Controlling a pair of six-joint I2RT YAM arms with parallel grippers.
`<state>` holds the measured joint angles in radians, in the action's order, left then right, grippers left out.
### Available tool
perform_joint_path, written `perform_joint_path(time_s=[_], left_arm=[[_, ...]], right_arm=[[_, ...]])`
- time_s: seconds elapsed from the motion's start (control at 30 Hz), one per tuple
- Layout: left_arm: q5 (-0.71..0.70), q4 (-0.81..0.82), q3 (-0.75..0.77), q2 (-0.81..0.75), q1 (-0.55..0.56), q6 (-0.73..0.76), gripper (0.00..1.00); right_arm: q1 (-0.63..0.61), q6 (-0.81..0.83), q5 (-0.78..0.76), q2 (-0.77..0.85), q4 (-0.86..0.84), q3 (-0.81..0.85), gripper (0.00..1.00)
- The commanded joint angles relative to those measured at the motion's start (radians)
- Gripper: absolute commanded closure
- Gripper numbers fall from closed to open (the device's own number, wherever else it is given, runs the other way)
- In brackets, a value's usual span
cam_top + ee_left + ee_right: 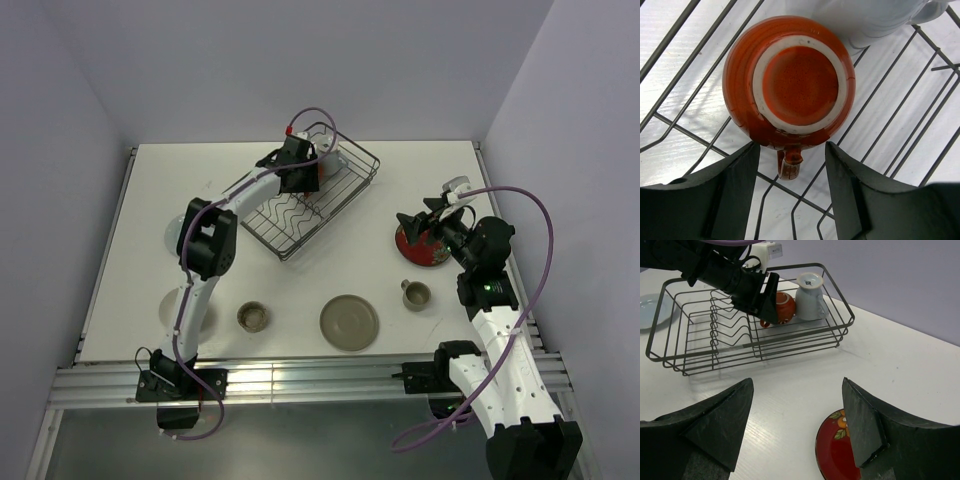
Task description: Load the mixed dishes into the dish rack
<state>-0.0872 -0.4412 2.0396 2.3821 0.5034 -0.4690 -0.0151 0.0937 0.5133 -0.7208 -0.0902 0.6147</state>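
Note:
The dish rack stands at the back centre of the table. Inside it an orange-red mug lies upside down, handle toward my left gripper. That gripper is open, with a finger on each side of the handle and touching nothing. A pale cup stands inverted beside the mug. My right gripper hangs open above the red floral plate, holding nothing. An olive-grey plate, a beige cup and a grey cup sit near the front.
A pale plate lies left of the rack, partly behind the left arm. The rack's wavy dividers form a band near its middle. The table's front edge runs along the metal rail.

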Motion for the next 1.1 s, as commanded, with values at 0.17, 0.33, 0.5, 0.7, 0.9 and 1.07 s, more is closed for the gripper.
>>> perform_joint_path(time_s=[0.17, 0.33, 0.5, 0.7, 0.9, 1.07], left_arm=[[0.012, 0.036, -0.028, -0.132, -0.017, -0.002, 0.37], [0.032, 0.053, -0.056, -0.187, -0.017, 0.001, 0.36], [0.069, 0.074, -0.096, -0.253, -0.016, 0.016, 0.35], [0.138, 0.133, -0.220, -0.395, -0.016, 0.058, 0.34], [0.168, 0.274, -0.510, -0.703, -0.017, 0.095, 0.31], [0.109, 0.317, -0.771, -0.940, -0.019, 0.112, 0.23]], right_arm=[[0.006, -0.008, 0.016, 0.014, -0.048, -0.007, 0.21], [0.007, 0.003, 0.031, 0.011, -0.036, -0.003, 0.21], [0.007, 0.049, 0.079, 0.001, 0.013, 0.014, 0.21], [0.006, 0.136, 0.168, -0.031, 0.139, 0.055, 0.20], [0.006, 0.359, 0.266, -0.155, 0.447, 0.200, 0.19], [0.006, 0.687, 0.281, -0.333, 0.886, 0.380, 0.19]])
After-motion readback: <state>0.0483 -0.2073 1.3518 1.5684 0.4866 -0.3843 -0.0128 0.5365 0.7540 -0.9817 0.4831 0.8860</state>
